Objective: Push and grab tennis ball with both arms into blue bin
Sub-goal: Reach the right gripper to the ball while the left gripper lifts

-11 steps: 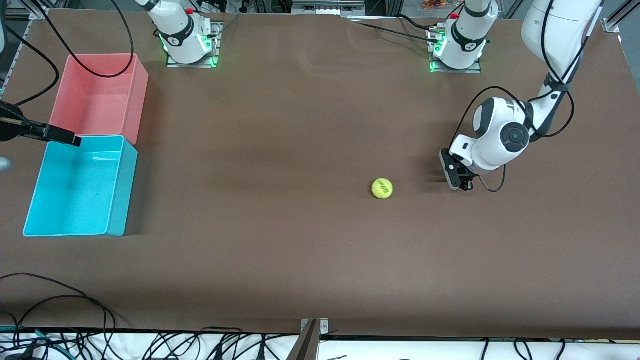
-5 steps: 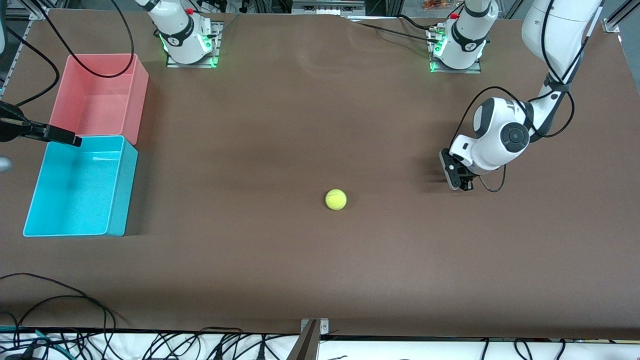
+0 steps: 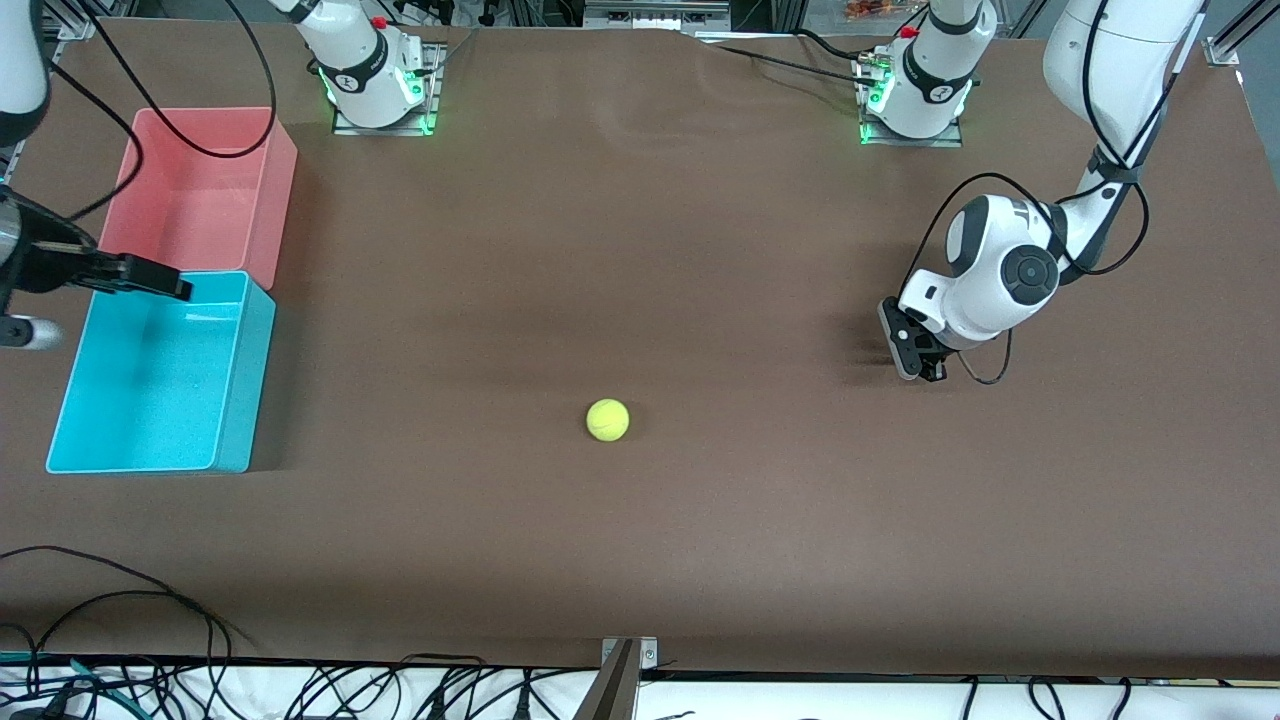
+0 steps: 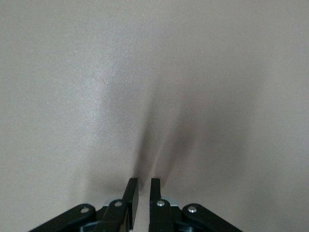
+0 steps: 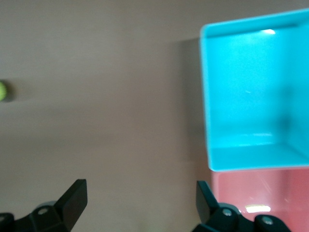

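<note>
The small fuzzy yellow-green tennis ball point(image 3: 607, 419) lies mid-frame on the brown desk point(image 3: 640, 250), not yet grabbed, well apart from the empty cyan-blue rectangular plastic bin point(image 3: 232, 385) at the frame's left edge; the left gripper point(image 3: 918, 362), pinched narrow, sits low at right, while the right gripper point(image 3: 150, 279), spread wide, hovers over that bin.

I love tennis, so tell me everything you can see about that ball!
The ball is small, round, fuzzy and yellow-green. It sits alone on the bare brown table, about midway between the two arms' ends. Nothing touches it, and neither gripper is near. In the right wrist view it is only a tiny speck at the edge.
</note>
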Available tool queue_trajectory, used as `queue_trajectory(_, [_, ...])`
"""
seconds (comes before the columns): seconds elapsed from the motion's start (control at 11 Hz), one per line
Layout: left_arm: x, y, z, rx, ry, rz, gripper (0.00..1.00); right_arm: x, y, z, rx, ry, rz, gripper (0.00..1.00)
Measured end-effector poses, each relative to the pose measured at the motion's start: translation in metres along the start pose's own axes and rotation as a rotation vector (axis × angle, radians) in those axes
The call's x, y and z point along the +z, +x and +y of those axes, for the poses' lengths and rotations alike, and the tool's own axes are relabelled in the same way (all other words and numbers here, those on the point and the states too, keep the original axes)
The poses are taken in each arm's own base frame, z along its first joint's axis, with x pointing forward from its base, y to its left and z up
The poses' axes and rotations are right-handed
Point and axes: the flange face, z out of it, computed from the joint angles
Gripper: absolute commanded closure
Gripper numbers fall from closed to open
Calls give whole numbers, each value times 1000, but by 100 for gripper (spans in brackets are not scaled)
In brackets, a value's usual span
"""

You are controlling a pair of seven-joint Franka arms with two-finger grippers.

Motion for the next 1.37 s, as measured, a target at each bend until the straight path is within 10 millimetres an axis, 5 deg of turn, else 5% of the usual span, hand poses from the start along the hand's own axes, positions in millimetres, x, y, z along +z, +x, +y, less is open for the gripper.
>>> queue_trajectory(0.27, [-1, 0, -1, -1, 3, 1, 78, 30, 17, -53, -27, 36, 4, 0])
queue_trajectory(0.55, [-14, -3, -5, -8, 18, 1, 60, 95, 54, -88, -19, 43, 20, 0])
queue_trajectory(0.64, [-24, -4, -8, -11, 31, 3, 8, 117, 65, -106, -10, 46, 39, 0])
queue_trajectory(0.73, [-35, -5, -9, -13, 42, 3, 0, 138, 73, -126, -6, 48, 58, 0])
queue_trajectory(0.91, [-53, -9, -13, -21, 68, 3, 0, 173, 86, -157, -9, 58, 107, 0])
queue_trajectory(1.37, [-98, -39, -19, -76, 82, -19, 0, 232, 117, -192, 8, 117, 247, 0])
